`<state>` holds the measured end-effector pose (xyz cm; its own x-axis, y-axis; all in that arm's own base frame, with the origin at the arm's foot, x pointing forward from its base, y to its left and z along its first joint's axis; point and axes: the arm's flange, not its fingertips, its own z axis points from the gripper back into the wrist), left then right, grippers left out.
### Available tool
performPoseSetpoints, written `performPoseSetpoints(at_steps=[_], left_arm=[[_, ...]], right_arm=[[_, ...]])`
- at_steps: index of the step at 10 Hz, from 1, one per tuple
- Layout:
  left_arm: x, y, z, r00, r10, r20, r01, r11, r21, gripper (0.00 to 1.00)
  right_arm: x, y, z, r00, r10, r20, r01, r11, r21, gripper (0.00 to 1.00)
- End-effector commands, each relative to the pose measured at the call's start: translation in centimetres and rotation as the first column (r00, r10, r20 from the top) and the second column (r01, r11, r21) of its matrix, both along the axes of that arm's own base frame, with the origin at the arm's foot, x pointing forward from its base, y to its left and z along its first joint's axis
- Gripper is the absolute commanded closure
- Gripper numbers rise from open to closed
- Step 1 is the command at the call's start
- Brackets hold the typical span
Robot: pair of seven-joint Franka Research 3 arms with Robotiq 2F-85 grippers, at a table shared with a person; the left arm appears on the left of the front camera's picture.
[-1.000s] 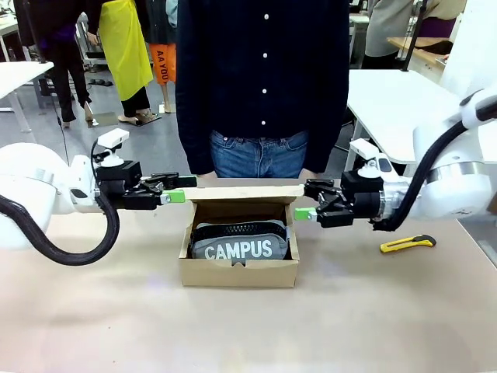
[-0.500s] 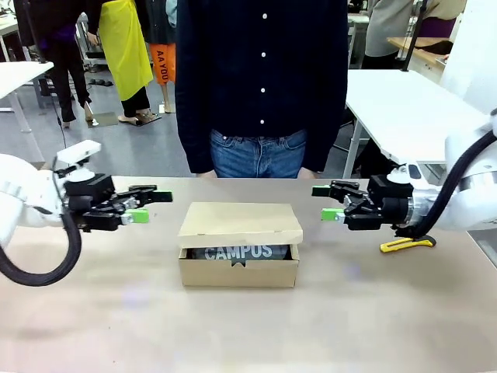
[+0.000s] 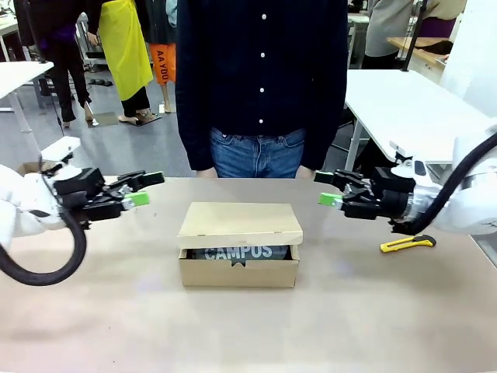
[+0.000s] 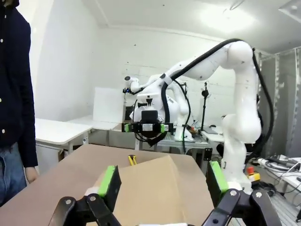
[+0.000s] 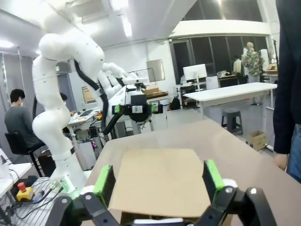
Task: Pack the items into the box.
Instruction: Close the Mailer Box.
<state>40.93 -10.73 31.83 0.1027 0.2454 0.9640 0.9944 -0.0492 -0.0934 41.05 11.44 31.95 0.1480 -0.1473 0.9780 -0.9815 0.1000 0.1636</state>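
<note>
The brown cardboard box (image 3: 239, 264) sits mid-table with its flap lid (image 3: 241, 223) lowered almost flat. Through the front gap I see the grey pouch (image 3: 238, 252) with its white "CAMPUS" lettering inside. My left gripper (image 3: 147, 189) hovers open to the left of the box, apart from it. On the other side my right gripper (image 3: 324, 189) is open too, also clear of the box. In the left wrist view the left gripper (image 4: 162, 179) is spread above the lid (image 4: 150, 188). In the right wrist view the right gripper (image 5: 158, 176) is spread over the lid (image 5: 160, 181).
A yellow utility knife (image 3: 408, 244) lies on the table at the right, below my right arm, and shows as the knife (image 4: 133, 160) in the left wrist view. A person (image 3: 261, 85) stands at the far edge behind the box. White tables stand farther back.
Both grippers were at the raised lid's corners a second ago. The lid has dropped down over the pouch, and both grippers have drawn back outward, away from the box.
</note>
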Motion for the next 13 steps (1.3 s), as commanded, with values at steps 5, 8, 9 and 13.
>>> performPoseSetpoints(at_steps=[5, 8, 9, 13], left_arm=[[2.3, -7.9, -1.8, 0.997, 0.041, 0.068, -0.057, 0.967, 0.248, 0.04], [2.1, -7.9, -3.1, 0.998, 0.030, 0.059, -0.046, 0.955, 0.292, 0.04], [1.7, -7.7, -3.7, 0.997, 0.001, 0.074, -0.025, 0.944, 0.329, 0.04], [0.6, -7.0, -5.8, 0.992, -0.094, 0.084, 0.055, 0.923, 0.380, 0.04]], right_arm=[[1.4, 6.5, -3.3, 1.000, -0.011, -0.002, 0.010, 0.990, -0.142, 0.00], [0.4, 6.4, -4.8, 0.999, 0.040, 0.015, -0.035, 0.966, -0.256, 0.00], [0.1, 6.1, -4.8, 0.998, 0.051, 0.024, -0.043, 0.963, -0.267, 0.00], [0.0, 6.4, -5.2, 0.995, 0.096, 0.034, -0.083, 0.954, -0.289, 0.00]])
